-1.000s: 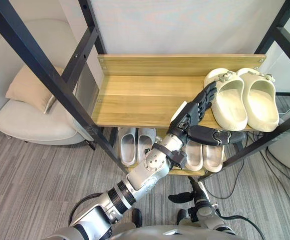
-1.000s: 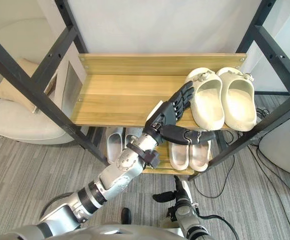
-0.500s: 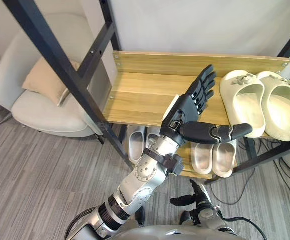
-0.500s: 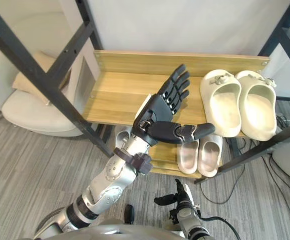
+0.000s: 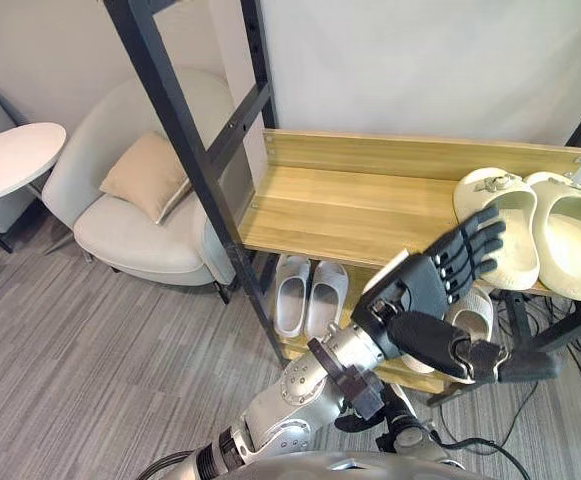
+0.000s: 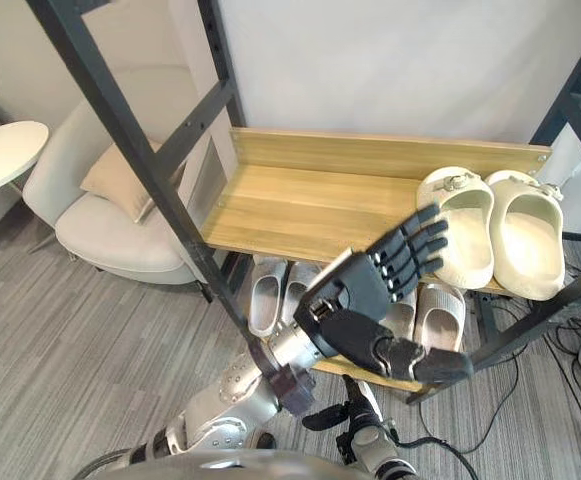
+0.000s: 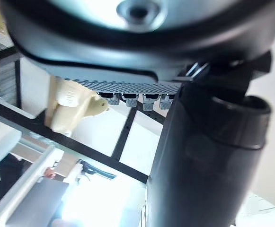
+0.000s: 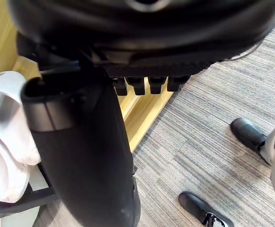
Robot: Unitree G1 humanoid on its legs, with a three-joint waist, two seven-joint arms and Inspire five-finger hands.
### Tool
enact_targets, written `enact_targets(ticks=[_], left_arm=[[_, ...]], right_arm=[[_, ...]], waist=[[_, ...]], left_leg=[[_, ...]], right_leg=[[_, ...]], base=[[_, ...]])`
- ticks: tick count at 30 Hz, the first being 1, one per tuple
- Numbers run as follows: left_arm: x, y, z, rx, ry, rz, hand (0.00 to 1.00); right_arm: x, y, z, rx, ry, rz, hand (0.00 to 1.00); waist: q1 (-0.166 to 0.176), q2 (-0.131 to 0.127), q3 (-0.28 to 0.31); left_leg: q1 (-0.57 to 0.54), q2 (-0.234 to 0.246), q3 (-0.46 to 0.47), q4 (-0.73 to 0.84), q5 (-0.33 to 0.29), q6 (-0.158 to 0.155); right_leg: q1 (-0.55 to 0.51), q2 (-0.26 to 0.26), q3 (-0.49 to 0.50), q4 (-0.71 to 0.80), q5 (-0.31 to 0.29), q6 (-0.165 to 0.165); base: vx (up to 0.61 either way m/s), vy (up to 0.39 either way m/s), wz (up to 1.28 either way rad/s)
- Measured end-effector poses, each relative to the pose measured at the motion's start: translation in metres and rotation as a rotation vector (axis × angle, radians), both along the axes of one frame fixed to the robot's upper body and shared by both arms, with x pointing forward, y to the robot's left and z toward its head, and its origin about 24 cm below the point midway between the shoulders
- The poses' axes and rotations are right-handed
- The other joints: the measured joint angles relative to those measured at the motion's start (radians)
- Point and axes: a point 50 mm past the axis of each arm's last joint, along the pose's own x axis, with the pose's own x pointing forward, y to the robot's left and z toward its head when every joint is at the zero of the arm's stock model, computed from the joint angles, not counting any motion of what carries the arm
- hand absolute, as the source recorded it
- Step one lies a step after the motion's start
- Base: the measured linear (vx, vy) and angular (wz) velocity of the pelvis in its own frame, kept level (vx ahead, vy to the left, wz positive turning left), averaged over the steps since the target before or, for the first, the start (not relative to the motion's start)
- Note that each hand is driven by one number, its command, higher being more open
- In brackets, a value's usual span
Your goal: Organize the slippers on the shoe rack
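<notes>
- The robot's left hand (image 5: 420, 295) hovers in front of the shoe rack (image 5: 410, 150), fingers straight and spread, thumb out, grasping nothing.
- The right hand (image 8: 142, 28) hangs low by the lower shelf (image 8: 144, 111), fingers relaxed, empty.
- A pair of cream clogs (image 5: 500, 235) sits at the right end of the upper shelf (image 5: 340, 205); white slippers (image 5: 310, 295) lie paired below.

The dark left hand (image 6: 355, 295) stands in front of the pale grey slippers (image 6: 438, 303) on the low wooden shelf (image 5: 300, 348), so only bits of them peek out. The far-right cream rubber clog (image 5: 573, 235) and the small round white table (image 5: 10, 160) run off the picture's sides.
</notes>
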Motion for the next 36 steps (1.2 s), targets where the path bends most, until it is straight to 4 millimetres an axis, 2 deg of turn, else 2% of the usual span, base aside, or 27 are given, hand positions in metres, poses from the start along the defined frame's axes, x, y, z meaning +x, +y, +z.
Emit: enact_targets(ticks=[1, 2, 3, 4, 7, 8, 10, 12, 16, 19, 22, 25, 30, 36], left_arm=[[-0.002, 0.003, -0.02, 0.061, 0.062, 0.004, 1.0], [-0.003, 0.004, -0.025, 0.073, 0.076, 0.005, 1.0], [-0.006, 0.009, -0.045, 0.144, 0.139, 0.005, 1.0], [-0.011, 0.017, -0.067, 0.223, 0.202, 0.019, 1.0], [-0.028, 0.04, -0.111, 0.379, 0.337, 0.075, 1.0], [-0.028, 0.041, -0.112, 0.383, 0.34, 0.077, 1.0], [-0.033, 0.063, -0.131, 0.465, 0.399, 0.148, 1.0], [-0.031, 0.086, -0.143, 0.53, 0.427, 0.24, 1.0], [-0.028, 0.115, -0.161, 0.669, 0.449, 0.334, 1.0], [-0.033, 0.146, -0.182, 0.788, 0.529, 0.426, 1.0], [-0.039, 0.169, -0.194, 0.872, 0.591, 0.502, 1.0], [-0.047, 0.195, -0.204, 0.966, 0.65, 0.594, 1.0], [-0.058, 0.215, -0.22, 1.086, 0.756, 0.699, 1.0], [-0.063, 0.22, -0.227, 1.115, 0.847, 0.788, 1.0]], right_arm=[[0.0, 0.0, 0.0, 0.0, 0.0, 0.0, 1.0], [0.0, 0.0, 0.0, 0.0, -0.001, 0.0, 1.0], [0.002, 0.0, 0.001, 0.0, -0.005, 0.001, 1.0], [0.001, 0.0, 0.0, 0.0, -0.004, 0.0, 1.0], [-0.003, 0.0, -0.001, 0.001, 0.006, -0.002, 1.0], [-0.003, 0.0, -0.001, 0.001, 0.006, -0.002, 1.0], [-0.01, -0.004, -0.001, 0.015, 0.006, -0.044, 1.0], [-0.012, -0.009, 0.0, 0.034, -0.018, -0.09, 1.0], [-0.013, -0.014, 0.001, 0.033, -0.022, -0.13, 1.0], [-0.01, -0.014, 0.002, 0.072, -0.03, -0.139, 1.0], [-0.011, -0.015, 0.004, 0.145, -0.058, -0.203, 1.0], [-0.015, -0.019, 0.004, 0.097, -0.062, -0.198, 1.0], [-0.014, -0.02, 0.004, 0.077, -0.068, -0.204, 1.0], [-0.011, -0.009, 0.005, 0.104, -0.075, -0.192, 1.0]], waist=[[-0.001, -0.004, -0.003], [-0.001, -0.004, -0.004], [0.0, -0.003, -0.004], [0.0, -0.004, -0.004], [0.0, -0.008, 0.0], [0.0, -0.009, 0.0], [0.0, -0.017, 0.005], [0.0, -0.031, 0.014], [0.0, -0.048, 0.025], [0.0, -0.061, 0.035], [0.002, -0.065, 0.038], [0.001, -0.065, 0.038], [-0.001, -0.073, 0.043], [0.002, -0.079, 0.048]], left_leg=[[0.004, 0.0, -0.002, 0.0, 0.0, 0.0], [0.004, 0.001, -0.002, 0.0, 0.0, 0.0], [0.003, 0.001, -0.005, 0.0, 0.002, -0.002], [0.003, 0.003, -0.006, 0.0, 0.004, -0.003], [0.002, 0.007, -0.009, -0.001, 0.006, -0.006], [0.002, 0.007, -0.009, -0.001, 0.006, -0.006], [-0.001, 0.01, -0.007, -0.001, 0.006, -0.007], [-0.001, 0.011, -0.007, -0.001, 0.006, -0.009], [-0.002, 0.014, -0.006, -0.001, 0.004, -0.011], [-0.002, 0.015, -0.002, -0.001, 0.0, -0.014], [-0.003, 0.017, 0.011, 0.0, -0.006, -0.015], [0.002, 0.017, 0.029, 0.0, -0.015, -0.016], [0.01, 0.019, 0.05, 0.0, -0.022, -0.015], [0.027, 0.032, 0.109, -0.001, -0.032, -0.017]], right_leg=[[0.004, 0.001, -0.002, 0.0, -0.001, -0.001], [0.004, 0.001, -0.002, 0.0, -0.001, -0.002], [0.003, 0.002, -0.004, 0.0, -0.001, -0.002], [0.003, 0.005, -0.005, 0.0, -0.002, -0.002], [0.002, 0.009, -0.008, -0.001, -0.003, -0.004], [0.002, 0.009, -0.008, -0.001, -0.003, -0.004], [-0.002, 0.012, -0.006, -0.001, -0.005, -0.007], [-0.002, 0.013, -0.006, -0.001, -0.005, -0.007], [-0.004, 0.016, -0.004, -0.001, -0.007, -0.006], [-0.005, 0.017, -0.001, -0.001, -0.01, -0.005], [-0.012, 0.019, 0.012, -0.001, -0.011, -0.006], [-0.018, 0.019, 0.032, -0.001, -0.012, -0.006], [-0.02, 0.021, 0.052, -0.001, -0.012, -0.006], [-0.035, 0.026, 0.115, -0.001, -0.003, -0.009]], base=[[-0.03, -0.008, 0.04], [-0.05, -0.005, 0.04], [-0.06, -0.005, 0.04], [-0.06, -0.006, 0.04], [-0.04, -0.009, 0.02], [0.0, 0.0, 0.0], [0.0, 0.0, 0.0], [0.0, 0.0, 0.0], [0.0, -0.001, -0.01], [0.0, 0.0, 0.0], [0.02, 0.007, -0.12], [0.02, 0.011, -0.2], [0.0, 0.009, -0.11], [-0.03, 0.019, -0.33]])
